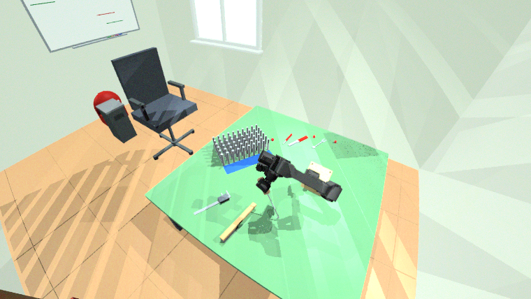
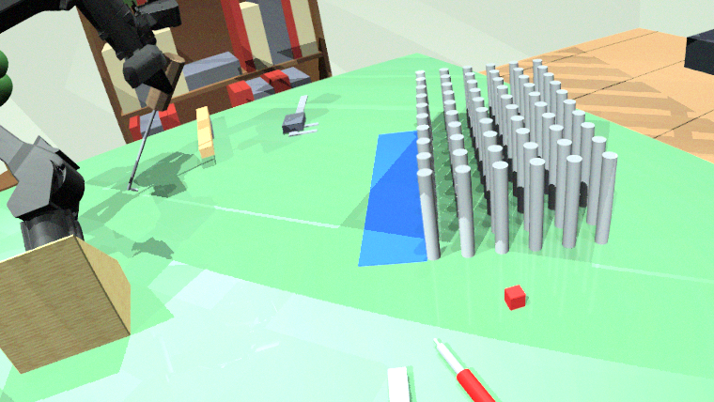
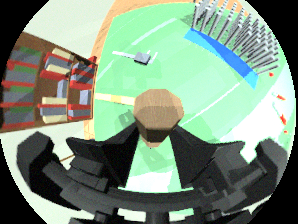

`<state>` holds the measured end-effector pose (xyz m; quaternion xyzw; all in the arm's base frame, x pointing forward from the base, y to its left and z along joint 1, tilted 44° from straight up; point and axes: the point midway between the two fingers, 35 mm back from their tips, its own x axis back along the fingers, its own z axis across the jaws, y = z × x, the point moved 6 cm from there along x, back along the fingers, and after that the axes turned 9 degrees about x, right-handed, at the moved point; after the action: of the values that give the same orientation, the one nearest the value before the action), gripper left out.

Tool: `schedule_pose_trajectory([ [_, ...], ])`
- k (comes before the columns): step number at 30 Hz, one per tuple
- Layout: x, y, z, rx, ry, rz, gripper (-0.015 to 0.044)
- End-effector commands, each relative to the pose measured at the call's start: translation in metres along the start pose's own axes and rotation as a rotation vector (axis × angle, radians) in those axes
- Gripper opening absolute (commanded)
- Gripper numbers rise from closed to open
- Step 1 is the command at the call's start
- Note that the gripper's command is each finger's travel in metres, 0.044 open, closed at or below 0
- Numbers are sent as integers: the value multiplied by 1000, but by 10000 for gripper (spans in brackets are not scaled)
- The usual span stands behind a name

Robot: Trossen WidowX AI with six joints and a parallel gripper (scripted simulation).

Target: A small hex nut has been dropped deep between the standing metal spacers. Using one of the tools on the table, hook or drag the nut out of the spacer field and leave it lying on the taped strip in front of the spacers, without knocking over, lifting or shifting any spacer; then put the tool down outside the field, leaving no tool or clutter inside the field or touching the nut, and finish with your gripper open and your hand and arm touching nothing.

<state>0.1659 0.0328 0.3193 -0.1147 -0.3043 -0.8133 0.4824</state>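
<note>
My gripper (image 1: 263, 185) (image 2: 155, 85) (image 3: 154, 123) is shut on the brown wooden handle of a hook tool (image 1: 272, 203) (image 2: 144, 145) (image 3: 158, 112). The tool's thin metal shaft points down, slightly tilted, with its small bent tip low over the green table; whether the tip touches is unclear. The grey metal spacers (image 1: 241, 144) (image 2: 535, 204) (image 3: 235, 30) stand upright in rows, well away from the tool. The blue taped strip (image 1: 241, 164) (image 2: 395, 199) (image 3: 220, 52) lies along their front. The hex nut cannot be made out in any view.
A caliper (image 1: 223, 198) (image 2: 293, 122) (image 3: 142, 58) and a wooden bar (image 1: 237, 223) (image 2: 205, 131) (image 3: 115, 99) lie near the tool's side. A red cube (image 2: 514, 297), a red-handled screwdriver (image 2: 474, 384) and a wrench (image 1: 319, 143) lie beyond the field's other side.
</note>
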Motion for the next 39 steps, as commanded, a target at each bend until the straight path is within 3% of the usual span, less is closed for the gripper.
schedule_pose_trajectory([
  [1,1,9,-4,154,-36,-22,0],
  [12,2,24,-15,349,-139,-77,0],
  [39,-5,52,-42,1237,-311,74,0],
])
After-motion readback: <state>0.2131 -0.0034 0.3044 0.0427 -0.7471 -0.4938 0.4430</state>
